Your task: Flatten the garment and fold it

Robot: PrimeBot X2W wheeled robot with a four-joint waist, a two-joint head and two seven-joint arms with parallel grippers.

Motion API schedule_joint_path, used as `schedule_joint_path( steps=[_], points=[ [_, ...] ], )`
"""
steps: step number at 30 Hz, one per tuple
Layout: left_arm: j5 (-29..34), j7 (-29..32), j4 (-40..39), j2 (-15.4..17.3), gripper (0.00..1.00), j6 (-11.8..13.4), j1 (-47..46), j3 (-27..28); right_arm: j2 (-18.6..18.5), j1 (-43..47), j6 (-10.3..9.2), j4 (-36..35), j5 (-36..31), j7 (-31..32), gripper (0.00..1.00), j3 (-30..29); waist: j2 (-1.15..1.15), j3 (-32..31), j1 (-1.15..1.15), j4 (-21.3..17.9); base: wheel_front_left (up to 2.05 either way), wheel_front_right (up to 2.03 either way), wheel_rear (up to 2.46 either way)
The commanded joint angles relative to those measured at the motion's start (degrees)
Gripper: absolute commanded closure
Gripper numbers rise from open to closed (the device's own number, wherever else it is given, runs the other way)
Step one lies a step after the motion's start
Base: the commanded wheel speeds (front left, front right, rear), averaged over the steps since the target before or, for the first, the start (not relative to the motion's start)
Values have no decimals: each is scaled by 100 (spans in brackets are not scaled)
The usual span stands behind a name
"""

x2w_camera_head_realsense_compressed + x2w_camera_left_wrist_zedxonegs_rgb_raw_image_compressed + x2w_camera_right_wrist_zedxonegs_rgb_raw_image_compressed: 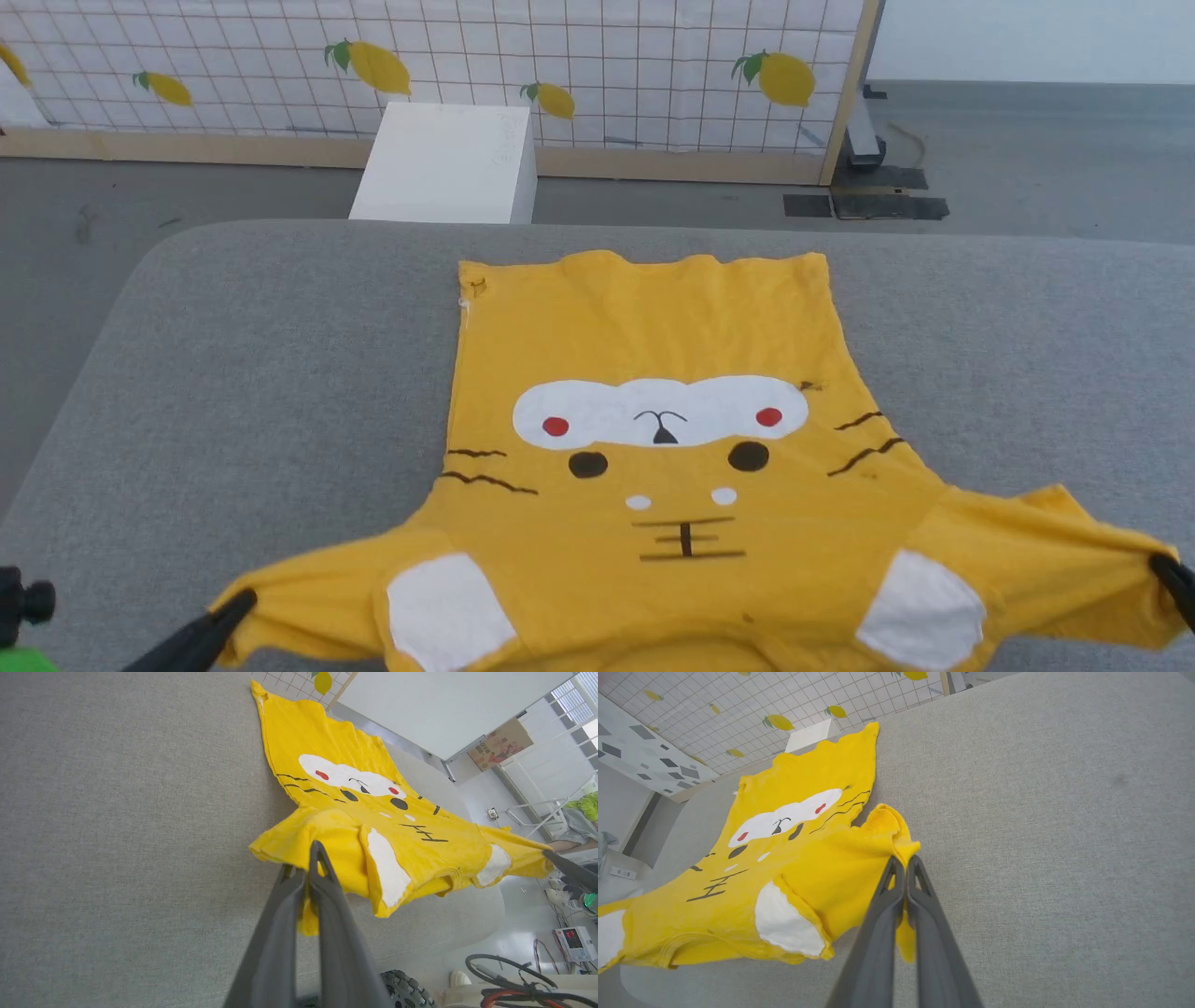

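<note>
The garment (653, 373) is a bright yellow T-shirt with a cartoon face print, spread face up on the grey padded table (233, 373), hem at the far side. Its two sleeves are stretched out sideways at the near edge. My left gripper (245, 602) is shut on the left sleeve's end, seen close in the left wrist view (312, 858), where the garment (345, 812) lifts off the surface. My right gripper (1167, 565) is shut on the right sleeve's end, its pinch (903, 863) clear in the right wrist view with the garment (794, 849) beyond.
A white box (448, 163) stands on the floor beyond the table's far edge, before a tiled lemon-print wall panel (597, 56). A black knob on a green part (23, 616) sits at the lower left. Cables and equipment (528, 980) lie on the floor.
</note>
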Motion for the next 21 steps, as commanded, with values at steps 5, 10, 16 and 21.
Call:
schedule_joint_path(
  steps=[5, 10, 16, 21],
  points=[
    [29, -85, -143, 95, 100, 20, 375, 15, 128, 348, 19, -285, 123, 146, 100, -148, 0, 105, 1, 31, 0, 0, 0],
    [360, -331, -54, -122, 100, -7, 201, -68, 170, 429, 19, -250, -193, -176, 100, 103, 0, 264, 1, 37, 0, 0, 0],
    [861, -416, 193, -855, 100, -71, -505, -721, 114, 328, 19, 491, -975, -1084, 100, 948, 0, 452, 1, -17, 0, 0, 0],
    [1265, -243, 466, -1323, 100, -62, -1045, -1274, -27, 179, 19, 1542, -1523, -1669, 100, 1614, 0, 601, 1, -51, 0, 0, 0]
  ],
)
